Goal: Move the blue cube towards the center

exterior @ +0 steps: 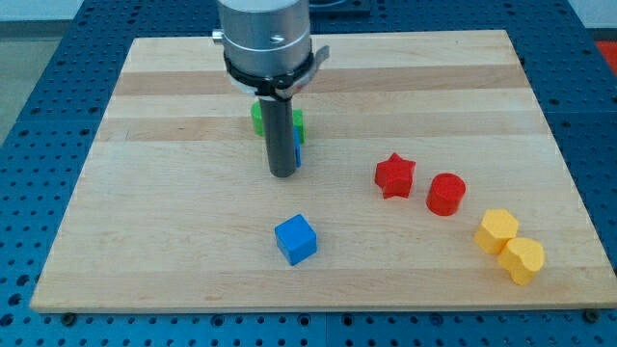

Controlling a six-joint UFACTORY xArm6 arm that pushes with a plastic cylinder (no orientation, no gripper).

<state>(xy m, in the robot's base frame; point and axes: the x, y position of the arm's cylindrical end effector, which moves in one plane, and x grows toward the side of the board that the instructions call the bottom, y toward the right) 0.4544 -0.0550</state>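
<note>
On the wooden board (145, 116), my tip (281, 175), a bare rod grasping nothing, stands above the blue cube (295, 239), which lies near the view's bottom, so I should circle beneath it and push upward, avoiding what seems a green block (258, 118) behind the rod.

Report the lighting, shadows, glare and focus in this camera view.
Camera view: even, soft overhead light; the pale wooden board shows no harsh glare. The blue cube and red star-shaped block cast only faint, short shadows. Everything is in reasonable focus, including my tip, which stands above the blue cube toward the view's top, apart from it. The rod hides most of a green block.
</note>
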